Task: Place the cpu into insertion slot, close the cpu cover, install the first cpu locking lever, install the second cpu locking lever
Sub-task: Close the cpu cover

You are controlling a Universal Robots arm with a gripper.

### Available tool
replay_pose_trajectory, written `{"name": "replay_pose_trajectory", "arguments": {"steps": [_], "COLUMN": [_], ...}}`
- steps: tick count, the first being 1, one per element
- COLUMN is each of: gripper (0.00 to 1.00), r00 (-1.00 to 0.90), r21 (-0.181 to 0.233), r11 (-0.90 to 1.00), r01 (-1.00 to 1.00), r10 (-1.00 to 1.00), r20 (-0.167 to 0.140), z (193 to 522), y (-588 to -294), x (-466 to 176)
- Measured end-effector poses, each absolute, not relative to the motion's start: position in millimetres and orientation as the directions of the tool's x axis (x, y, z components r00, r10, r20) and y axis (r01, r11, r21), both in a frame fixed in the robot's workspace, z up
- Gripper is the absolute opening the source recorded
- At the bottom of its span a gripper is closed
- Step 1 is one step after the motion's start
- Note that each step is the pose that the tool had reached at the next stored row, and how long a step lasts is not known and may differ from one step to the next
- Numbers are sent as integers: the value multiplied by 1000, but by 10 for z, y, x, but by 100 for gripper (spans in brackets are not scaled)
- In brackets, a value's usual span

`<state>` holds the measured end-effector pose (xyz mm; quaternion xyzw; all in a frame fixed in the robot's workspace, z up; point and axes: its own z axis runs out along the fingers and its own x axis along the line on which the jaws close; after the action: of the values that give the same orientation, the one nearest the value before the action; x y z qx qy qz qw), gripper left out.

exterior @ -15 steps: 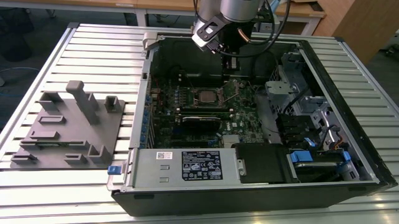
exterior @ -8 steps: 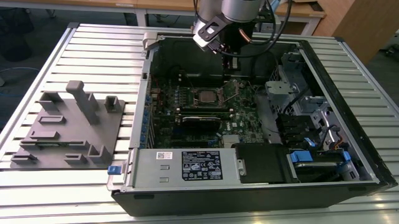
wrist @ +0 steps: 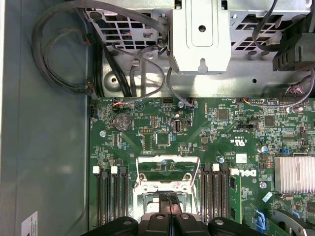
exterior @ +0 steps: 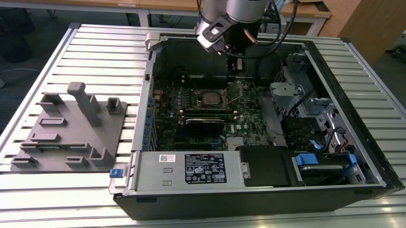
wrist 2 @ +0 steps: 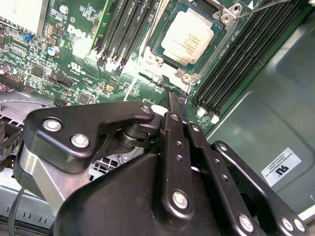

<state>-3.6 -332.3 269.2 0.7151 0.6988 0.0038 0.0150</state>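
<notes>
1. A pale, ribbed metal desk (exterior: 95,47) carries an open black computer case (exterior: 254,204). The case's side panel is off, so the way in from above is free. Its walls fence the inside on every side.
2. A flat green motherboard (wrist: 147,123) covers the floor of the case.
3. My black two-fingered hand (wrist 2: 176,103) hangs over that board, near the socket. Its fingers are pressed together, narrow, with nothing visible between them.
4. Long narrow black memory slots (wrist 2: 236,54) run along both flanks of the socket, so sideways room there is tight.
5. In the first wrist view, the thin square silver cpu cover (wrist: 167,161), a frame with a large window, appears swung back off the socket. I judge it is not yet closed.
6. The small square insertion slot (wrist 2: 183,73), rimmed in silver metal, sits on the board between the memory banks.
7. The flat square cpu (wrist 2: 189,34), with its dull silver-tan top, lies inside that slot and looks level. I judge the first step done.
8. A thin silver wire locking lever (wrist 2: 266,6) stands clear beside the slot, seemingly unlatched. I judge the cover and both levers remain to do.
</notes>
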Motion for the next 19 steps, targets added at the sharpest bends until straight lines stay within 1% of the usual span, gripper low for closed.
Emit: {"name": "replay_pose_trajectory", "arguments": {"steps": [19], "gripper": [10], "r00": [23], "r21": [27], "r11": [-23], "r01": [999], "r10": [1000], "r20": [-15], "z": [2690], "y": [-3322], "x": [11]}}
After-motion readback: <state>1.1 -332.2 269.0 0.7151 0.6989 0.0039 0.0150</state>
